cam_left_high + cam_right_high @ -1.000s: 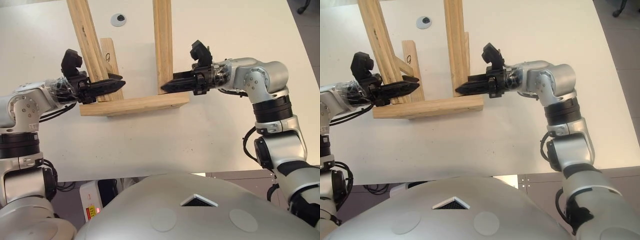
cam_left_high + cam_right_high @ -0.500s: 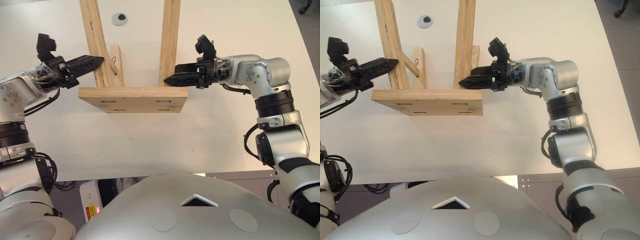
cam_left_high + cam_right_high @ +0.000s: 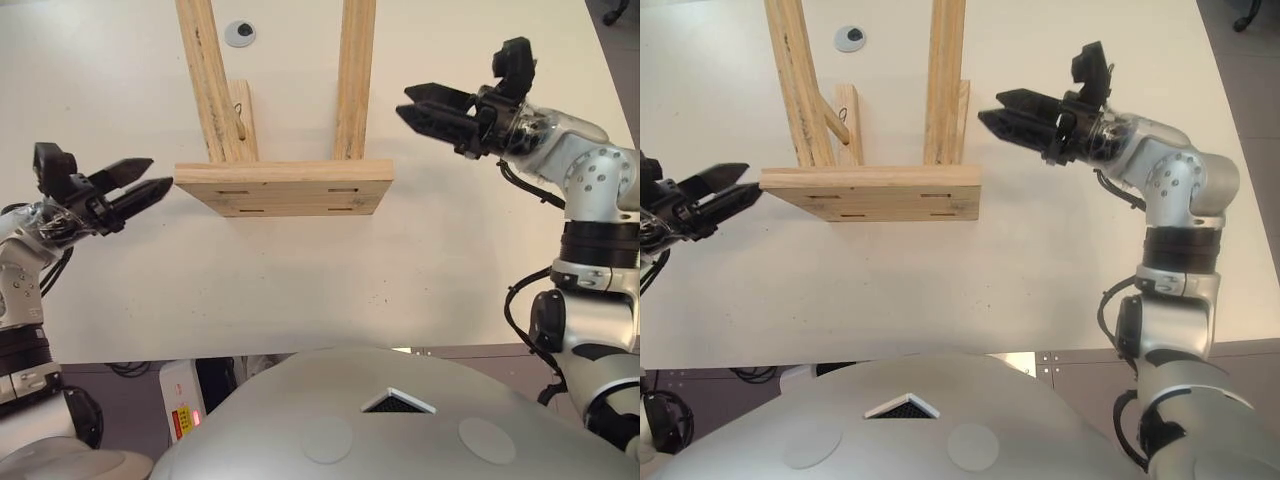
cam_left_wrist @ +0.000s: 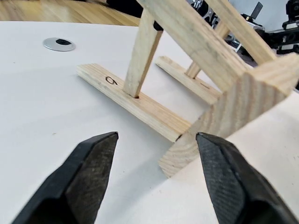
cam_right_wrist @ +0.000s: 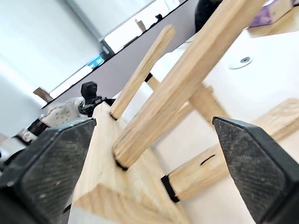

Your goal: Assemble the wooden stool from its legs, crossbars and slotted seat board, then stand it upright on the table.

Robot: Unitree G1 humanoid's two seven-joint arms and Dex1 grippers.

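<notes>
The wooden stool lies on its side on the white table. Its slotted seat board stands on edge nearest me, and two long legs run away from it. A lower leg rests flat on the table, joined by a crossbar. My left gripper is open, a short gap off the seat board's left end, with nothing between its fingers. My right gripper is open too. It hovers right of the right-hand leg and beyond the seat board's right end, holding nothing.
A small round grey disc is set in the table between the legs at the far side. The table's front edge runs well below the seat board. Bare table lies left and right of the stool.
Both grippers have come off the stool's legs and opened; the left drew back toward the near left, the right up and to the right. The seat board now shows its slotted face.
</notes>
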